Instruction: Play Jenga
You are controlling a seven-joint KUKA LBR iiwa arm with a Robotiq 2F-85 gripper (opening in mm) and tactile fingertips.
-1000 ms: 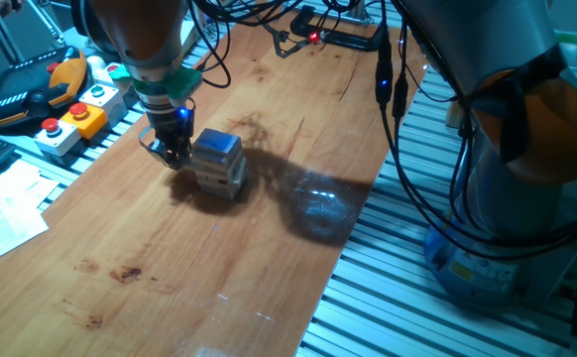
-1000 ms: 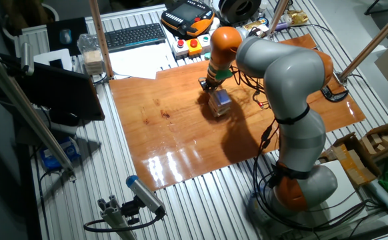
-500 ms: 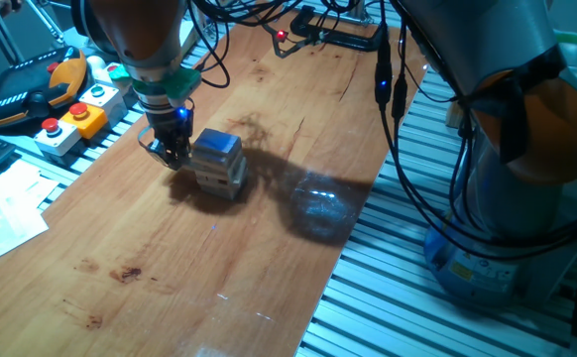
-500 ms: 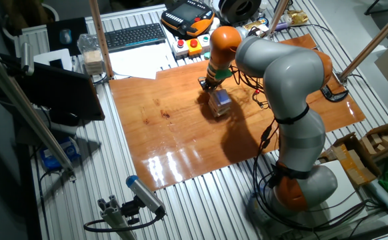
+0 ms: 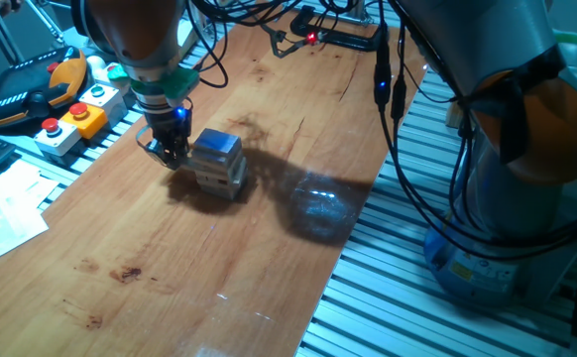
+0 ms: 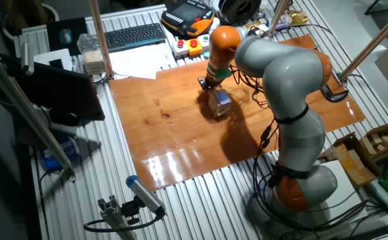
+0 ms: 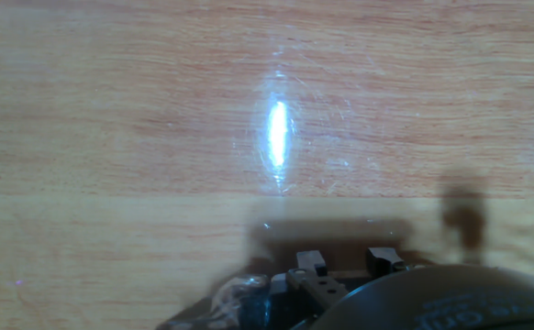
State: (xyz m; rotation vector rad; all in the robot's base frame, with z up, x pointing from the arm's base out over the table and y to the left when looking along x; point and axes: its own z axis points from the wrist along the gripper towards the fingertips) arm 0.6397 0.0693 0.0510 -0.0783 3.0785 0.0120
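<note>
Here, Jenga tower (image 5: 218,163) just beside lowered gripper (image 5: 170,157).

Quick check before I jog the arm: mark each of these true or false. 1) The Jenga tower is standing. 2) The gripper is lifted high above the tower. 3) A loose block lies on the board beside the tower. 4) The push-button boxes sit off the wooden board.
1) True: the Jenga tower stands upright on the wooden board.
2) False: the gripper is low, close beside the tower's side.
3) False: no loose block shows.
4) True: the push-button boxes sit on the metal table.
</note>
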